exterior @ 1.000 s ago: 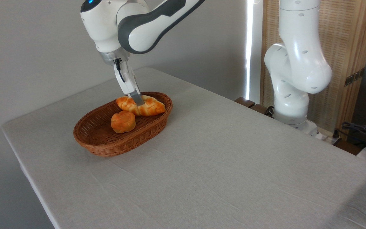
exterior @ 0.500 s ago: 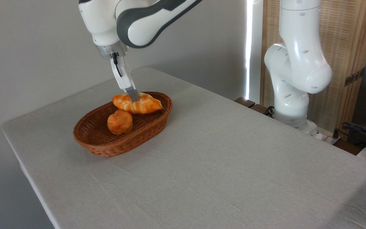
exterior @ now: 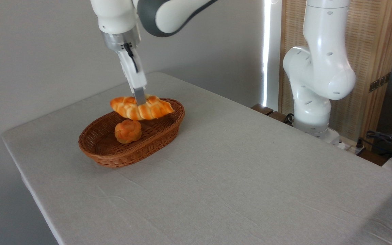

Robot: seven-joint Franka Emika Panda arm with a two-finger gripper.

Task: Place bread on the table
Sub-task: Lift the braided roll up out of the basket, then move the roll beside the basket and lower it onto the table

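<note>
The bread (exterior: 148,109), a long braided golden-orange loaf, hangs roughly level just above the oval wicker basket (exterior: 107,154). My gripper (exterior: 140,99) comes down from above and is shut on the bread near its middle; only the near finger shows. The bread is clear of the basket floor and sits at about rim height. The table (exterior: 237,183), covered in light grey cloth, spreads out to the right and front of the basket.
A small round orange bun (exterior: 128,131) lies inside the basket under the lifted loaf. The arm's white base (exterior: 313,112) stands at the table's far right edge. Cables and a wooden screen are beyond it.
The gripper has risen and shifted slightly left with the loaf, lifting it out of the basket. The round bun rolled a little left as the loaf came off it.
</note>
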